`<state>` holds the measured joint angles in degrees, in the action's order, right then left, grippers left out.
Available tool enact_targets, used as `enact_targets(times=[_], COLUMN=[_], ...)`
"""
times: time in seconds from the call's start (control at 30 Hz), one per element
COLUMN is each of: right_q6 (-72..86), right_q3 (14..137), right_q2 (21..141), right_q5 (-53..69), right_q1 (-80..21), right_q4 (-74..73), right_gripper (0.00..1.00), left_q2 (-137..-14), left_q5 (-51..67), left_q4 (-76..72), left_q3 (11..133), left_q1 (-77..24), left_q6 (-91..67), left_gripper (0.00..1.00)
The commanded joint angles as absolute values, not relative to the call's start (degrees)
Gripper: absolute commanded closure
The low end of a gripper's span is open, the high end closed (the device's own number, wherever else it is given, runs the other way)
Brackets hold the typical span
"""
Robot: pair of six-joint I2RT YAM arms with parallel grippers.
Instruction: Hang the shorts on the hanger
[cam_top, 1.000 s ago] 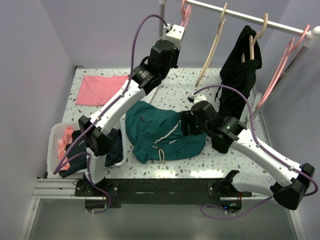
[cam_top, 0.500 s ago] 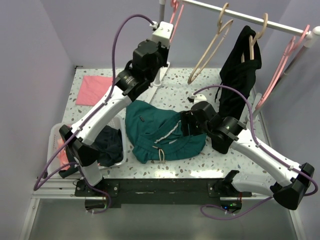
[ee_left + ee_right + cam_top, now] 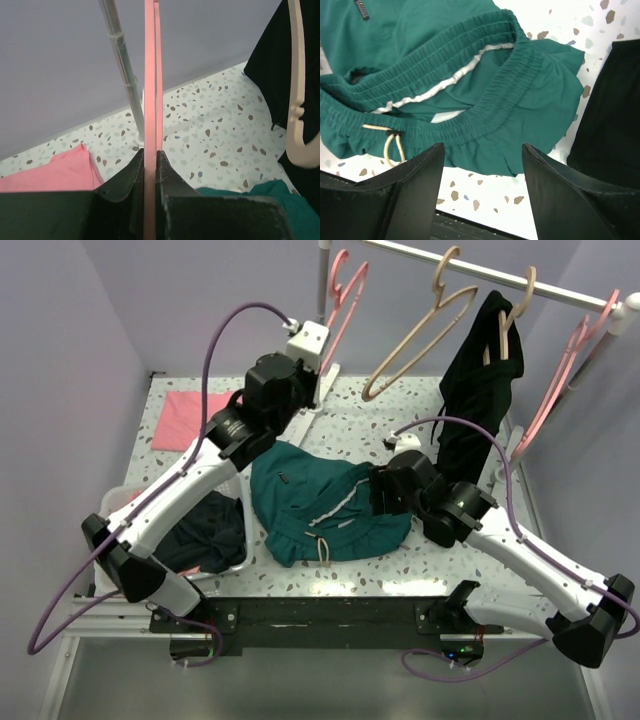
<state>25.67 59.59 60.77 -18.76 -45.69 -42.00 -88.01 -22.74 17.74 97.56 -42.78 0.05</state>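
Our left gripper (image 3: 150, 162) is pinched tight on the salmon-pink hanger (image 3: 149, 75), up behind the teal shorts (image 3: 320, 505), which lie bunched on the terrazzo table (image 3: 355, 425). Our right gripper (image 3: 482, 150) hovers spread just above the shorts. We should lower the hanger level beside the shorts, gripping firmly so it cannot twist.

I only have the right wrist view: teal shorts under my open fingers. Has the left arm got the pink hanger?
Observer: Yes. The left gripper is shut on the pink hanger, pinching its thin frame.
Operator: Where is it holding it?
Observer: Raised behind the shorts, beside the rack's upright post.
Operator: And the black cloth at my right?
Observer: A black garment hanging from a tan hanger on the rail.
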Motion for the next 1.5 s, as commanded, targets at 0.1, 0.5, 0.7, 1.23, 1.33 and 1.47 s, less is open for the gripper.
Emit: enact_targets(times=[0.1,0.5,0.7,1.23,1.33,1.47], right_q6=[26.45,30.41,33.57,38.32,38.41,38.23], right_q3=[55.2,48.52,49.13,52.39,51.15,50.98], right_q2=[57.66,60.37,67.39,80.69,78.93,76.91], right_q5=[-22.5,-25.22,-29.88,-38.32,-38.5,-37.01], right_q1=[-45.7,-45.97,-46.05,-43.77,-43.42,-43.42], right_q4=[-36.48,-26.29,-21.8,-20.57,-20.48,-20.22], right_gripper=[0.4,0.44,0.4,0.6,0.79,0.66], left_q2=[-71.91,-45.1,-38.41,-38.94,-39.63,-41.13], left_q5=[-18.46,-10.03,-4.57,10.72,10.46,9.75], left_q4=[20.01,45.67,53.25,55.9,55.28,54.23], left_q3=[86.76,70.06,68.03,60.73,60.56,60.3], left_q1=[-42.54,-42.63,-42.54,-42.63,-42.54,-42.54], left_q6=[-2.55,-0.35,-4.65,-12.31,-12.04,-11.87], left_gripper=[1.0,1.0,1.0,1.0,1.0,1.0])
